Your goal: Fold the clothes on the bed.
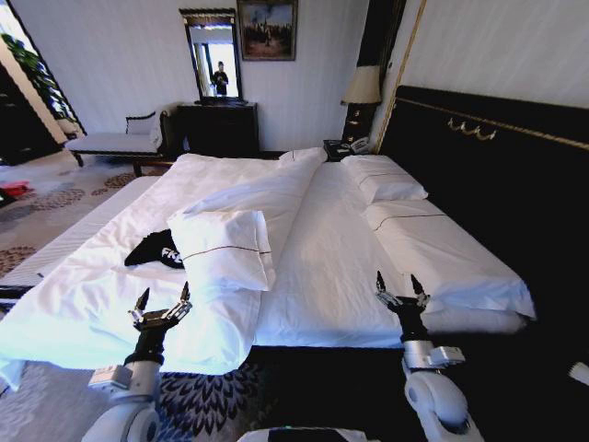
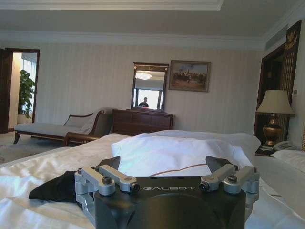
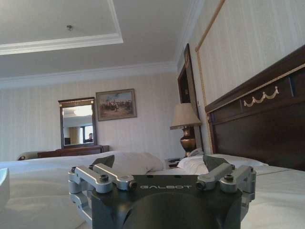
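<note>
Fingers spread on left gripper (image 1: 161, 305) and right gripper (image 1: 400, 286), both empty at the bed (image 1: 331, 249) edge | black T-shirt (image 1: 156, 250) lay crumpled beyond left fingertips, partly under a pillow (image 1: 223, 247) | step: approach, no grasp yet | next: likely reach forward, free shirt from pillow, spread flat.

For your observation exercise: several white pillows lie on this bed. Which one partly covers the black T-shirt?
The loose pillow lying on the duvet before the left gripper; its edge overlaps the black T-shirt. The other pillows lie along the headboard.
</note>
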{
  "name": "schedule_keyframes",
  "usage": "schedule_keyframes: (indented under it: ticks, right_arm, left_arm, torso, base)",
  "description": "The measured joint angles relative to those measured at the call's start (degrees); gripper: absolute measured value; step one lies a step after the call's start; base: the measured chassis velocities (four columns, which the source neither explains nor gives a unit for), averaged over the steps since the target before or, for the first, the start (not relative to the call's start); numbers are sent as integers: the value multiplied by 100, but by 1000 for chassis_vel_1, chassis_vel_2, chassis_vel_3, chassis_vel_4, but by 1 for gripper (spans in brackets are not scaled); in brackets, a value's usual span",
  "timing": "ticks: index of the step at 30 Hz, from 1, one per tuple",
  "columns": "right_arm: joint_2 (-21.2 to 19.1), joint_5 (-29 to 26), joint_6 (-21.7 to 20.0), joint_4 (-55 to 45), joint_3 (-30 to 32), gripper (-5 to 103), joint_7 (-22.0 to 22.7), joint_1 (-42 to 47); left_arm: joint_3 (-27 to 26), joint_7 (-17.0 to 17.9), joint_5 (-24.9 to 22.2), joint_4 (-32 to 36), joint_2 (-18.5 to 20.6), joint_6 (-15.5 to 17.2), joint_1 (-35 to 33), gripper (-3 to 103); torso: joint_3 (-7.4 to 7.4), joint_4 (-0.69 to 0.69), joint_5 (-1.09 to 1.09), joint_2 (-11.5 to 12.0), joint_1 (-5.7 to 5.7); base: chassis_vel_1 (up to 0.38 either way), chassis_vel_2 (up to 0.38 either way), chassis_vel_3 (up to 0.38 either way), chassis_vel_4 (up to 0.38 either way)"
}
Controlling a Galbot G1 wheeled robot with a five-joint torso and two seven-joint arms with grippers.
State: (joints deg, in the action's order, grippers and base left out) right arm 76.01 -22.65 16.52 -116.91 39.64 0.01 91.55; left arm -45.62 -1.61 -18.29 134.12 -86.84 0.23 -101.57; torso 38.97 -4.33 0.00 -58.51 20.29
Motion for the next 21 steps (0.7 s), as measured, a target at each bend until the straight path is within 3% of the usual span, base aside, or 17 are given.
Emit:
schedule_keyframes:
  ticks: [21]
  right_arm:
    - [82,143,36,212,-71,100,-136,-102]
  left_arm:
    - [17,11,0,-173,55,-30,99,100]
  torso:
    - [1,1,0,0,1]
  base:
    - [0,0,0,0]
